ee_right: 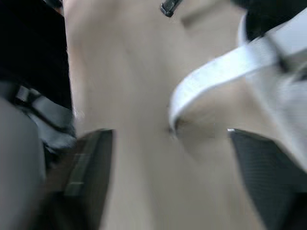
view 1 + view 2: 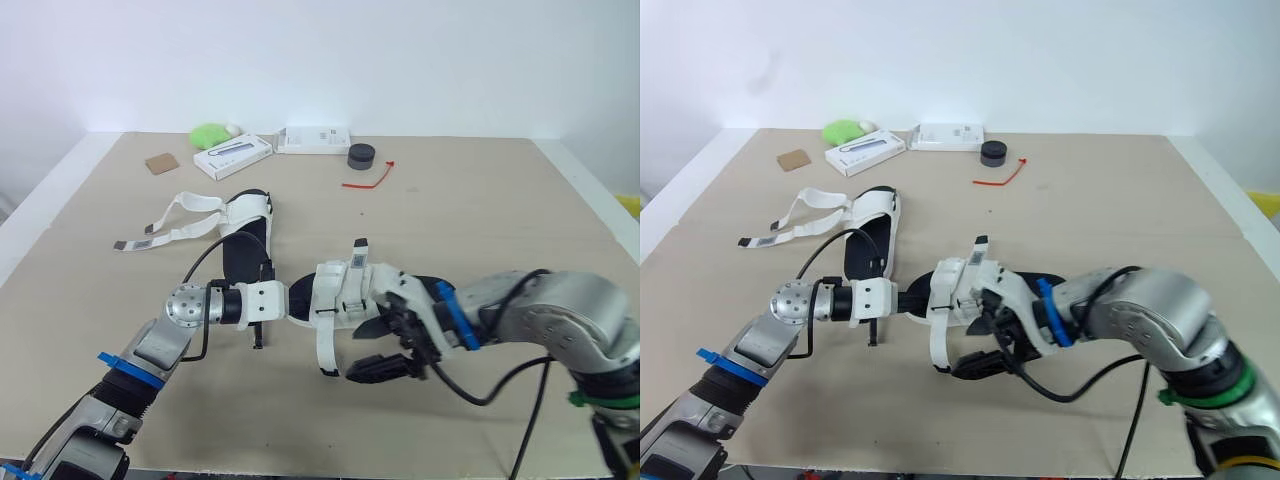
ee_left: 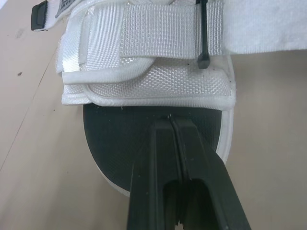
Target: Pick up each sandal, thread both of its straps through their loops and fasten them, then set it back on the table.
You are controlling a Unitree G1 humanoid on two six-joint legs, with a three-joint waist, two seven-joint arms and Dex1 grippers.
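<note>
Left hand [image 3: 170,122] shut, resting on near sandal [image 2: 345,290] sole; right hand [image 1: 172,158] wide apart, loose white strap [image 1: 216,72] between its fingers [image 1: 91,163].

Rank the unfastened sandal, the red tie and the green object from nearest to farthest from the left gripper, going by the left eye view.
1. Unfastened sandal: just beyond the left gripper, slightly to its left.
2. Red tie: mid-table, off to the right.
3. Green object: at the table's far edge, to the left.

The sandal [image 3: 158,91] has woven cloth straps [image 3: 158,38] and matt black sole [image 3: 120,139].
</note>
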